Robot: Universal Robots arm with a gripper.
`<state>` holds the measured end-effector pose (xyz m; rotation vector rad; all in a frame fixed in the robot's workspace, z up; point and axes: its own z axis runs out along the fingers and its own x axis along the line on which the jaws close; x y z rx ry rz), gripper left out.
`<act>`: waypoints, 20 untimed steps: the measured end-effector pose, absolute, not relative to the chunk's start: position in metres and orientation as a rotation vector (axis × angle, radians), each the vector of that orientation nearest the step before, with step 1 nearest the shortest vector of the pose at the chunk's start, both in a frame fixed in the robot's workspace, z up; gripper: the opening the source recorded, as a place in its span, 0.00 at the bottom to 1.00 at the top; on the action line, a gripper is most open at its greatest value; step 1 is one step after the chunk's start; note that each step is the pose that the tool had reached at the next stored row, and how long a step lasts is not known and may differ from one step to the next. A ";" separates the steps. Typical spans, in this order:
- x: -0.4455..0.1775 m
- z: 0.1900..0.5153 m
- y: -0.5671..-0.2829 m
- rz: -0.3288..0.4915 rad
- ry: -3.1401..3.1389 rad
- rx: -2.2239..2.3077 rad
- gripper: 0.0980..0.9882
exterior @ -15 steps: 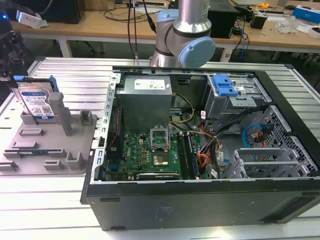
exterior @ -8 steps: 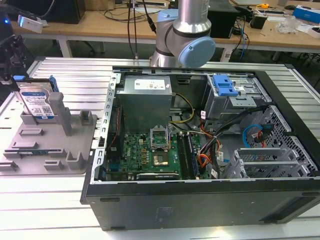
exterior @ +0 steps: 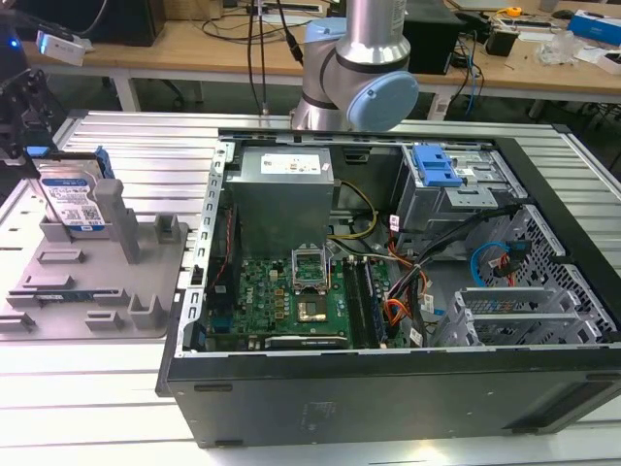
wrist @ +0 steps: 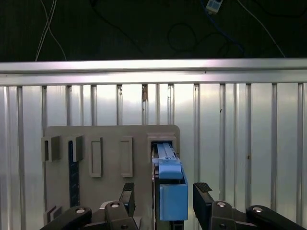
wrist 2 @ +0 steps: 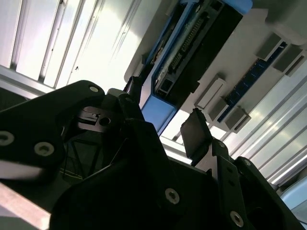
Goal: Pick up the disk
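My hand (wrist: 165, 194) is spread, its two black fingers (wrist: 204, 194) straddling the disk (exterior: 73, 199). In the first wrist view I see the disk edge-on between them, its blue rail toward me, with a sliver of gap on each side. The gap is narrower at one finger than at the other. I am not pinching it. In the second wrist view one ribbed pad stands just beside the blue rail, apart from it. Whether the other finger touches the rail I cannot tell.

The disk stands upright on its edge in a slot of the grey holder (wrist: 110, 143), at the holder's end farthest from the exterior camera. Its white-and-blue label faces outward in that view. A tall grey post of the holder rises just beside the disk. Further along the holder are several lower posts and open slots, and a narrow dark blue board (wrist: 73, 167) stands on its edge in one of them.

The holder rests on the ribbed aluminium surface (wrist: 240, 143). Beside the holder, toward the exterior view's right, an open computer case (exterior: 388, 388) lies on the same surface. Its green motherboard (exterior: 281, 296) is on the side nearer the holder. A blue-topped drive cage (exterior: 437, 167) sits on the side farther from it. My arm (exterior: 364, 58) rises behind the case.
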<state>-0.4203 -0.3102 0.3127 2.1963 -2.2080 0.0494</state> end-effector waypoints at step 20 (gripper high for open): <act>-0.418 0.306 -0.310 0.050 -2.207 2.197 0.47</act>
